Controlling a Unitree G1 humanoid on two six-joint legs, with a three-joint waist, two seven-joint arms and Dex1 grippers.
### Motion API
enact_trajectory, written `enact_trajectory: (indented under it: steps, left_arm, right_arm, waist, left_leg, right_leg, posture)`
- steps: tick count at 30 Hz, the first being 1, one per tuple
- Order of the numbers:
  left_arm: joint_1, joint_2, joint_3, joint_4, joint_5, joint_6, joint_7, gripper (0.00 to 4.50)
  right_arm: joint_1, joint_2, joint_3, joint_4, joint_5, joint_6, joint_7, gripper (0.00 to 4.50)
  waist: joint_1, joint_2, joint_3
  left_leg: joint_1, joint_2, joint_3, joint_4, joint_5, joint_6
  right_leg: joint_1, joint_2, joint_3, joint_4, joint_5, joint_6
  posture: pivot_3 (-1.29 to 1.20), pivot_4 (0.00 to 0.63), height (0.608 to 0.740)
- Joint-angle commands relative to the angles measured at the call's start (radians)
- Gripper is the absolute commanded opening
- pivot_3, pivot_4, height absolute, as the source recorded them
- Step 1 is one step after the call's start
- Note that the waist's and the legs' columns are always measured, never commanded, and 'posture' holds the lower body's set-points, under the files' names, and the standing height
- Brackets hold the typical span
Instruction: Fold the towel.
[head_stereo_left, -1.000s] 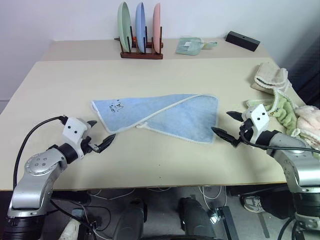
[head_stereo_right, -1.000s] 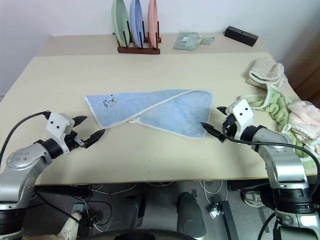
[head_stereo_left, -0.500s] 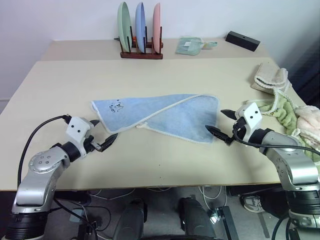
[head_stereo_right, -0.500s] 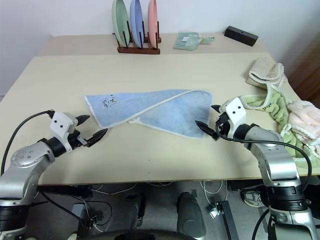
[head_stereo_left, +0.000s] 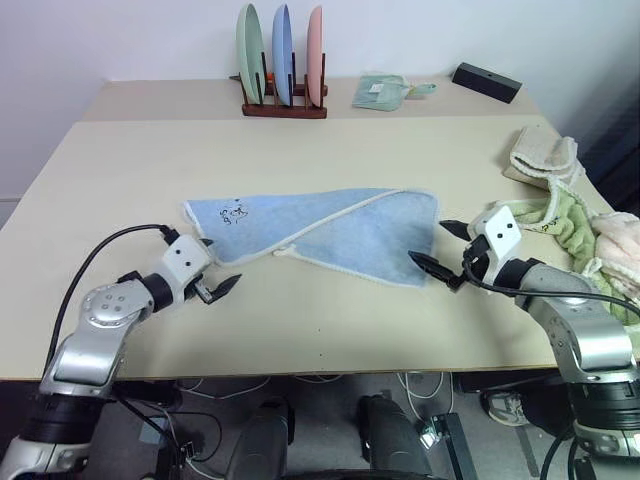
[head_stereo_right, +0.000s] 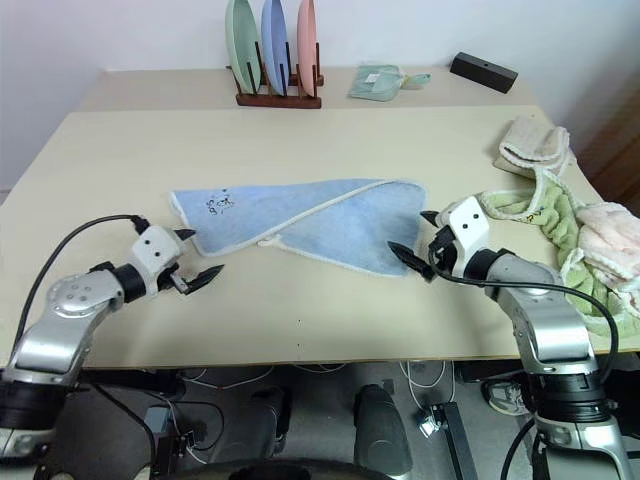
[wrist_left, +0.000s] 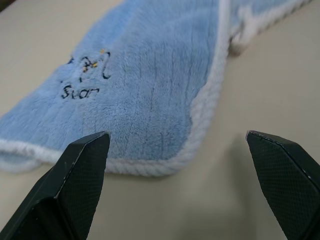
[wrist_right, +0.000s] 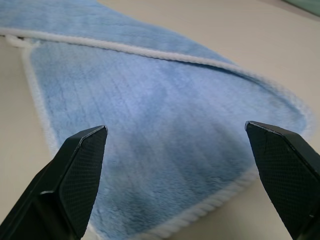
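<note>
towel (wrist_left: 150, 75): soft, fuzzy blue cloth with a ribbed nap; the hem was a whitish corded trim
table (head_stereo_left: 330, 320): smooth, matt beige top
fingers (wrist_right: 80, 175): black, matt, with a fine cross-hatched grip (both grippers alike)
plates (head_stereo_left: 283, 50): smooth, slightly glossy, in a dark wooden rack (head_stereo_left: 285, 108)

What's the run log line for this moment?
towel: flat on table, partly folded | left gripper: open, near its printed corner | right gripper: open, at opposite end
</note>
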Motion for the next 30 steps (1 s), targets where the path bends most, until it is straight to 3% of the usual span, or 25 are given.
enact_trajectory:
  steps: [1,4,7,14,20,23,30]
  left_arm:
    - [-0.06,0.002,-0.031,0.063,0.051,-0.032,0.004,4.46]
    - [-0.113,-0.022,-0.052,0.121,0.06,-0.045,0.002,4.46]
    - [-0.153,-0.04,-0.065,0.169,0.075,-0.06,0.006,3.63]
    - [-0.183,-0.042,-0.054,0.171,0.075,-0.062,0.002,0.07]
    - [-0.145,-0.04,0.004,0.071,0.01,-0.046,-0.012,0.02]
    - [-0.064,-0.012,0.072,-0.05,-0.086,0.032,-0.068,0.02]
    - [0.185,0.105,0.196,-0.224,-0.231,0.172,-0.199,0.02]
  right_arm:
    - [-0.01,0.007,-0.008,-0.033,0.002,-0.019,-0.006,4.5]
    - [-0.002,0.014,-0.006,-0.045,0.001,-0.018,-0.014,4.5]
    - [0.009,0.019,-0.01,-0.058,0.002,-0.016,-0.024,4.5]
    - [0.034,0.021,-0.018,-0.091,0.005,-0.009,-0.048,4.5]
    - [-0.014,-0.013,0.017,-0.073,-0.068,-0.031,-0.062,4.5]
    - [-0.099,-0.035,0.059,0.011,-0.159,-0.077,-0.075,4.5]
    - [-0.347,-0.04,0.182,0.404,-0.372,-0.298,-0.111,4.5]
  waist:
    - [0.001,0.0,0.0]
    - [0.0,0.0,0.0]
    - [0.0,0.0,0.0]
    - [-0.003,0.0,0.0]
    - [-0.003,0.0,0.0]
    - [-0.01,0.0,0.0]
    - [-0.023,0.001,0.0]
  left_leg:
    - [0.0,0.0,0.0,0.0,0.0,0.0]
    - [0.0,0.0,0.0,0.0,0.0,0.0]
    - [0.0,0.0,0.0,0.0,0.0,0.0]
    - [0.0,0.0,0.0,0.0,0.0,0.0]
    - [0.0,0.0,0.0,0.0,0.0,0.0]
    - [0.0,0.0,0.0,0.0,0.0,0.0]
    - [0.001,0.001,0.0,-0.001,0.0,0.0]
  right_leg:
    - [0.0,0.0,0.0,0.0,0.0,0.0]
    - [0.0,0.0,0.0,0.0,0.0,0.0]
    - [0.0,0.0,0.0,0.0,0.0,0.0]
    - [0.0,0.0,0.0,0.001,0.0,0.0]
    - [0.0,0.0,0.0,0.001,0.0,0.0]
    - [-0.001,0.0,0.0,0.001,0.0,0.0]
    - [-0.001,0.0,0.0,0.001,0.0,0.0]
  posture:
    - [0.0,0.15,0.74]
    - [0.0,0.15,0.74]
    - [0.0,0.15,0.74]
    - [0.0,0.15,0.74]
    - [0.0,0.15,0.74]
    - [0.0,0.15,0.74]
    - [0.0,0.15,0.74]
